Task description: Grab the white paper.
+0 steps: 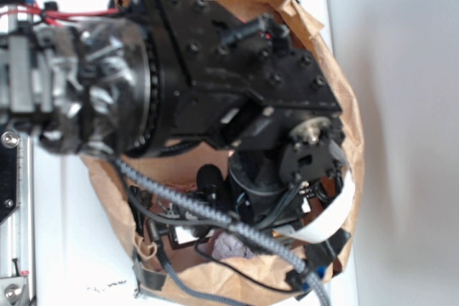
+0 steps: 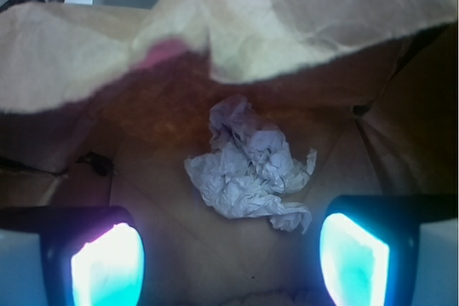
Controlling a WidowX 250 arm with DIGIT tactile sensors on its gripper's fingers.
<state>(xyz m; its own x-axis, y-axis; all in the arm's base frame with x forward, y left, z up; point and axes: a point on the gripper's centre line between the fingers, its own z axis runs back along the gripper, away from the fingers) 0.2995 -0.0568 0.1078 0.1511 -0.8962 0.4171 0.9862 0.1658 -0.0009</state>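
Gripper [image 2: 229,259] held open inside the bag [image 2: 301,26], above the white paper [image 2: 247,170].

The paper was seen crumpled on the brown floor of the bag, ringed by the bag's walls. In the wrist view the two fingers [image 2: 107,266] were spread wide apart, one at each lower corner, with the wad lying between them and a little beyond their tips; nothing was clasped and no contact with the wad was seen. In the exterior view the arm [image 1: 237,91] was lowered through the bag's mouth, covering most of it, and only a small greyish patch of the paper [image 1: 233,245] was seen under the cables [image 1: 208,213], near the bag's lower edge.
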